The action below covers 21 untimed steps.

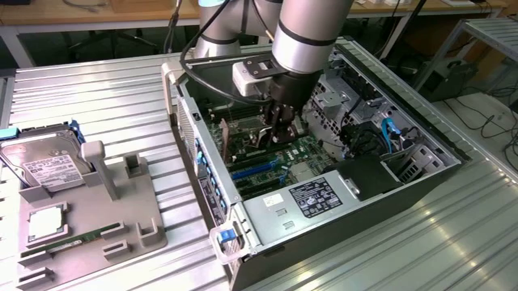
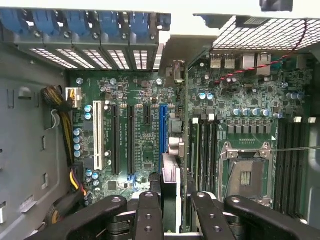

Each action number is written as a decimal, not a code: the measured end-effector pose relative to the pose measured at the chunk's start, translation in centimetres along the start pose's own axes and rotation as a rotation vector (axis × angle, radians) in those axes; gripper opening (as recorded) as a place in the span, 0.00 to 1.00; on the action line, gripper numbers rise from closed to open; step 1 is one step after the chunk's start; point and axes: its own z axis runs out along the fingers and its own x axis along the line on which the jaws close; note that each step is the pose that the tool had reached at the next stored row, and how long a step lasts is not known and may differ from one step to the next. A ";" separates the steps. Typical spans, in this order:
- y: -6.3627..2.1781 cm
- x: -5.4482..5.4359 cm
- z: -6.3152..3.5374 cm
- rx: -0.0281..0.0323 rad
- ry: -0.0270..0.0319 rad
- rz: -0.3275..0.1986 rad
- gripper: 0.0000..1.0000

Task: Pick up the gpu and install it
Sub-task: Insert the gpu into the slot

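Holding: the gripper [image 1: 279, 128] is down inside the open case [image 1: 421, 130], its jaws pinching the gpu [image 1: 242, 138] edge-on, card standing upright over the motherboard [image 1: 295, 154].
Jaws: partly spread, each finger [image 2: 148, 220] pressed against a face of the card; nothing shows a gap on either side.
Gpu place: in the wrist view the gpu [image 2: 172, 165] runs away from the gripper [image 2: 177, 222] toward the rear slot openings [image 2: 120, 57], sitting just beside the blue slot [image 2: 163, 127] and apparently above it; whether its edge connector has entered the slot I cannot tell.
Risk, misalignment: the card looks a shade off the blue slot's line. Pressing down like that would likely land the connector on the slot wall or on the board, and bend contacts.
Risk, bracket: the metal end bracket [image 2: 176, 72] has to pass into the rear opening. If it catches the case wall, the card would probably tilt in the grip.
Risk, slip: the hold is on a thin card edge near one end. Downward force could make it pivot between the fingers.
Risk, cables: yellow and black wires [image 2: 65, 130] lie well apart from the card, so snagging seems unlikely.
Off-task items: a hard drive [image 1: 45, 160] and memory stick [image 1: 77, 237] rest on the grey tray [image 1: 154, 236] outside the case, clear of the arm.
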 end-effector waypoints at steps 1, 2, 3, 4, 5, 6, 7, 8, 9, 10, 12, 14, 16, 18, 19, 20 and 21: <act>0.01 0.0 0.16 0.0001 -0.0001 0.000 0.27; 0.07 0.0 0.32 0.0001 0.0000 0.000 0.27; 0.21 0.0 0.40 0.0000 0.0000 0.000 0.27; 0.33 0.0 0.53 0.0001 0.0000 0.000 0.27; 0.36 0.0 0.68 0.0001 0.0000 0.000 0.27; 0.39 0.1 0.84 0.0000 0.0000 0.000 0.27; 0.39 0.1 1.02 0.0000 -0.0001 0.000 0.27; 0.40 0.2 1.16 0.0000 0.0000 0.000 0.27; 0.40 0.3 1.25 0.0000 0.0001 0.000 0.27; 0.41 0.4 1.41 0.0001 -0.0001 0.000 0.27; 0.43 0.5 1.49 0.0001 0.0000 0.000 0.27; 0.46 0.6 1.66 0.0001 -0.0001 0.000 0.27; 0.48 0.7 1.89 0.0001 -0.0001 0.000 0.27; 0.61 0.7 2.10 0.0001 0.0000 0.000 0.27; 0.68 0.7 2.22 0.0000 0.0000 0.000 0.27; 0.76 0.7 2.41 0.0001 -0.0001 0.000 0.27; 0.77 0.7 2.60 0.0001 -0.0001 0.000 0.27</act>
